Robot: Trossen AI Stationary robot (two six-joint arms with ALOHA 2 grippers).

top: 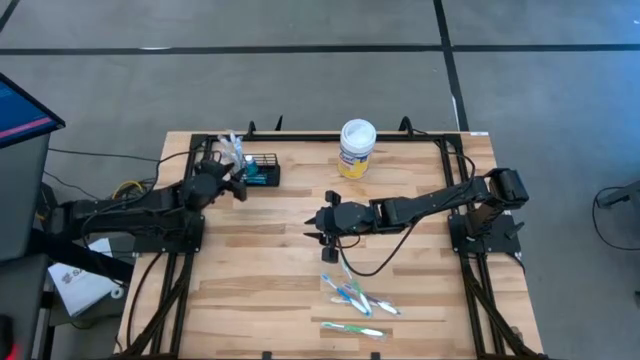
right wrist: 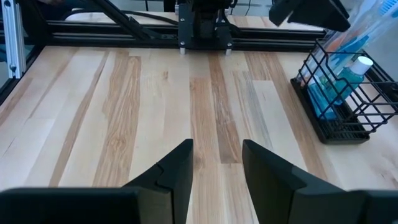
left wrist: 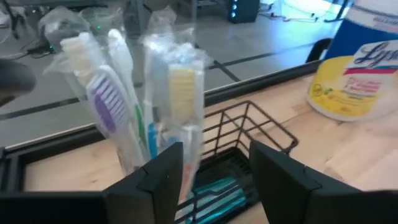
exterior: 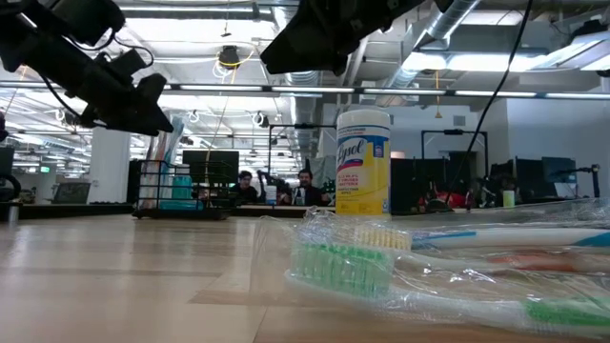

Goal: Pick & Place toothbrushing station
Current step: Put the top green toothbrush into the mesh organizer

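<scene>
your left claw (top: pixel 236 180) hangs with fingers spread just beside the black wire basket (top: pixel 262 170) at the bench's (top: pixel 250 260) far left, wrapped toothbrushes (left wrist: pixel 124 106) standing in it. your right claw (top: pixel 322 238) hovers mid-bench, parted and empty, above loose toothbrushes (top: pixel 358 298).

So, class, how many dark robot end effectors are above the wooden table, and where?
2. The left end effector is at the black wire-mesh basket by the far edge; the right end effector is over mid-table, near the loose wrapped toothbrushes. None looks hidden.
</scene>
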